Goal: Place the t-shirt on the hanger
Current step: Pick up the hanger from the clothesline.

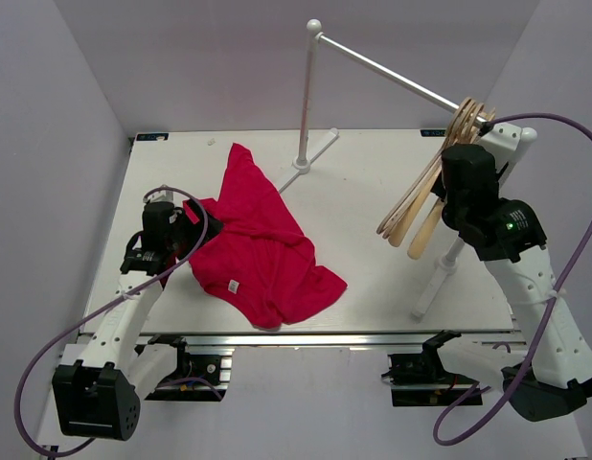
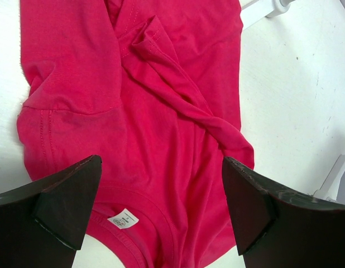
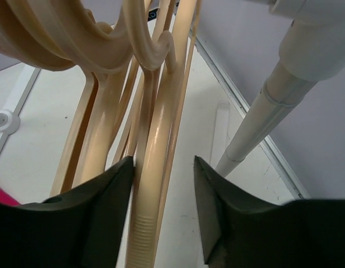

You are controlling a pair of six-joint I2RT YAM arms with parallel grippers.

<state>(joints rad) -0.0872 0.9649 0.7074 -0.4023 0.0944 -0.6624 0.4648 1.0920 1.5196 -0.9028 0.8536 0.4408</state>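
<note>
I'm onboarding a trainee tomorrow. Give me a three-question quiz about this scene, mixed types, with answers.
1. The right gripper's open fingers sit either side of: A) a hanger, B) a sleeve, C) a cable.
2. True or false: the t-shirt is already on a hanger.
3. Which gripper hovers open above the t-shirt?
Key: 1 A; 2 false, it lies on the table; 3 the left gripper.
</note>
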